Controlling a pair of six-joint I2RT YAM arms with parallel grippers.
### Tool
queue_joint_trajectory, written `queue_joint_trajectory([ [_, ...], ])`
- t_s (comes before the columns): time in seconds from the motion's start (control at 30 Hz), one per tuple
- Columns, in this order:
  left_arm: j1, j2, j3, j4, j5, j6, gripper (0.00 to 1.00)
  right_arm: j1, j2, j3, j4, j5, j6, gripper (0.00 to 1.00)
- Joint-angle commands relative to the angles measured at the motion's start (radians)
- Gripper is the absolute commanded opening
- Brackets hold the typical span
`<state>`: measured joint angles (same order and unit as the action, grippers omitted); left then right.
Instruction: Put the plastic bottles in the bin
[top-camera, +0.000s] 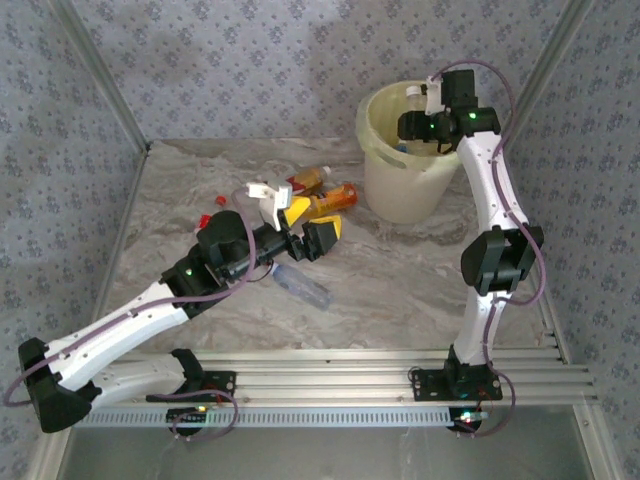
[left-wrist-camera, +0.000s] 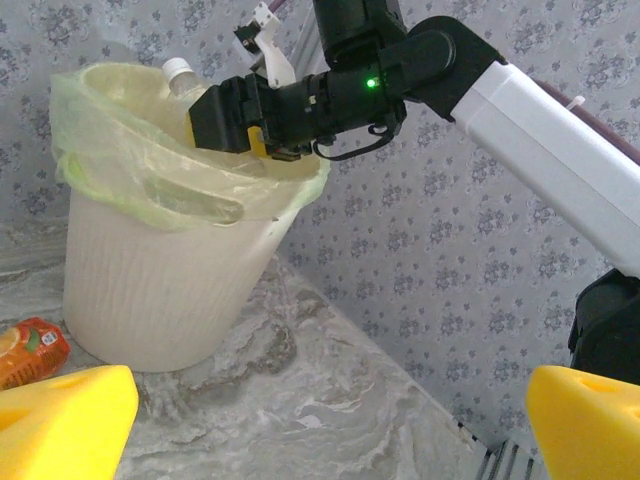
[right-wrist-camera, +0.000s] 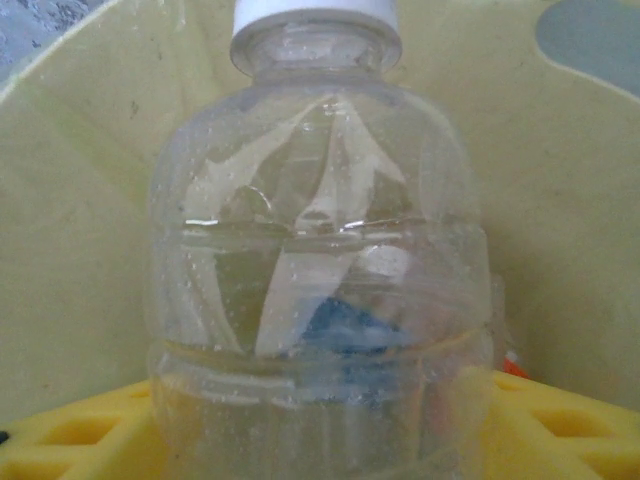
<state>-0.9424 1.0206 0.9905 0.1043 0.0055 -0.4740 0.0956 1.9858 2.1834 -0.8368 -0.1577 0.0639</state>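
**Inspector:** Near side?

**Assistant:** The left gripper (top-camera: 308, 225) stands wide open and empty above the plastic bottles (top-camera: 335, 198) on the table (top-camera: 420, 290).

**Inspector:** Far side?

**Assistant:** A clear bottle (right-wrist-camera: 320, 250) sits between the right gripper (left-wrist-camera: 225, 115) fingers over the bin (top-camera: 385, 185). Clamped or slack, I cannot tell. I judge it light, thin and slick, so grip the ribbed waist.

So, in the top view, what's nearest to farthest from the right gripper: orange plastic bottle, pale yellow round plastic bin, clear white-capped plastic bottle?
1. clear white-capped plastic bottle, at the right gripper
2. pale yellow round plastic bin, just beneath
3. orange plastic bottle, on the table, left of the bin
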Motion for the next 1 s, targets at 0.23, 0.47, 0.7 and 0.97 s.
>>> queue_joint_trajectory([
  [0.23, 0.004, -0.066, 0.007, -0.048, -0.024, 0.003, 0.99, -0.014, -0.064, 0.035, -0.007, -0.006, 0.014, 0.80],
  [0.47, 0.004, -0.088, -0.005, -0.109, -0.016, 0.045, 1.00, -0.012, -0.144, -0.016, 0.028, -0.011, 0.010, 0.81],
  [0.7, 0.004, -0.127, 0.001, -0.244, 0.011, 0.151, 1.00, 0.001, -0.306, -0.194, 0.117, -0.073, 0.007, 0.80],
  [0.97, 0.004, -0.166, 0.029, -0.475, -0.009, 0.234, 1.00, 0.124, -0.545, -0.489, 0.171, -0.091, -0.014, 0.81],
])
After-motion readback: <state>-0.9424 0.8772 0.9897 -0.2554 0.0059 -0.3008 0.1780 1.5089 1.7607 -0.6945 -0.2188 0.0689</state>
